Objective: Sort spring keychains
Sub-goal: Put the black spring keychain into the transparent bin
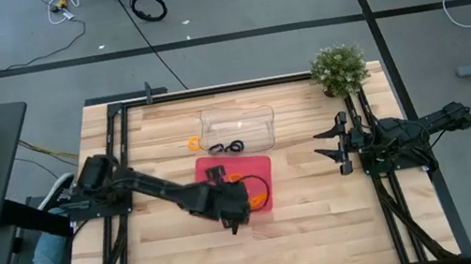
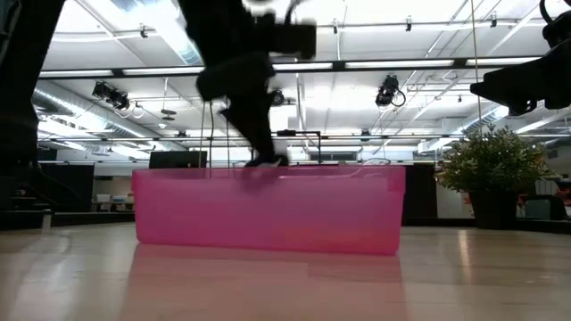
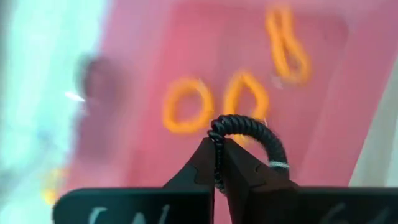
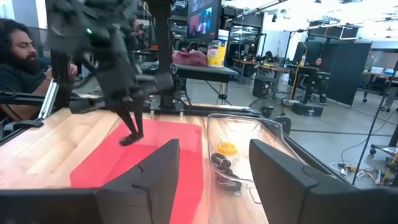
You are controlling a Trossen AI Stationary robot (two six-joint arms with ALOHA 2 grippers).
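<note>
Left tool (image 3: pixel 217 163) clamps black keychain (image 3: pixel 252 127) over red tray (image 1: pixel 259 160) holding orange keychains (image 3: pixel 186 106); right tool (image 1: pixel 325 145) open.

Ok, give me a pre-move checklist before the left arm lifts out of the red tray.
1. Left gripper shut on a black keychain: ok.
2. Only one keychain in the grip: ok; the orange keychains lie apart on the red tray.
3. Grip secure enough to lift: cannot tell.
4. Clear bin free to receive; it already holds black keychains: ok.
5. Right gripper open, parked aside by the plant: ok.
</note>
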